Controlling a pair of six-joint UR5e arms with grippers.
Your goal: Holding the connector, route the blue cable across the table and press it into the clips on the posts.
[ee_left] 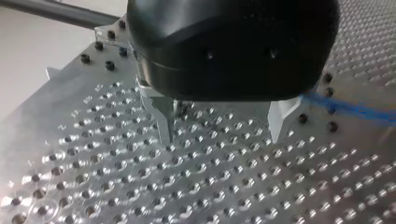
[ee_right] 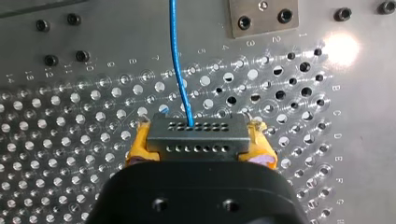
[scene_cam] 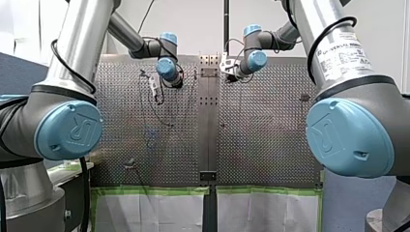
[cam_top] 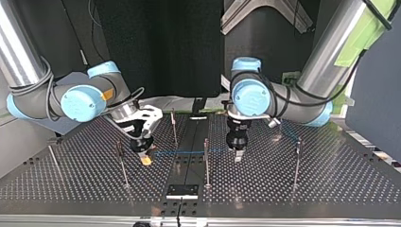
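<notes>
My right gripper [ee_right: 200, 151] pinches the grey connector [ee_right: 196, 128] between yellow pads, and the blue cable [ee_right: 177, 60] leaves it straight ahead. In the top view the cable runs from there toward three o'clock, past the middle post [cam_top: 206, 161], low over the table [cam_top: 331, 179]. My left gripper [ee_left: 222, 123] has its metal fingers [ee_left: 162, 122] spread on nothing, with the cable just outside one of them. To do this step well, the line wants to be taut and level, lowered squarely onto each clip. The clips are too small to make out, so the cable is perhaps unseated at the middle post; its far end is lost.
</notes>
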